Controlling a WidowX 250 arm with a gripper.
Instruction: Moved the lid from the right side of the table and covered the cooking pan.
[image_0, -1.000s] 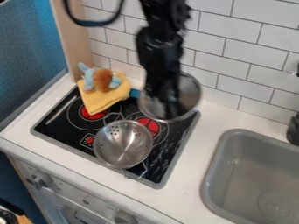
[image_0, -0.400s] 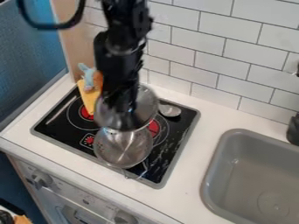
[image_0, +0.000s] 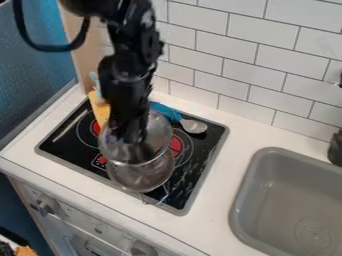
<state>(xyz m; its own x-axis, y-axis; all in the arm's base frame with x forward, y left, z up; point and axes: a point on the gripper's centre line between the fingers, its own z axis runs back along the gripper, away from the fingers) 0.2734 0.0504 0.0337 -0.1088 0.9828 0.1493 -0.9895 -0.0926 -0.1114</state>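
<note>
claw (image_0: 135, 151), lid (image_0: 158, 134) | shifted frontward | colander (image_0: 142, 179) more overlapped

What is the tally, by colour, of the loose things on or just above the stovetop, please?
Silver: 2 (the lid and the pan)
Blue and grey: 1 (spoon)
Yellow: 1 (cloth)
Light blue: 1 (small item, mostly hidden behind the arm)
Total: 5
</note>
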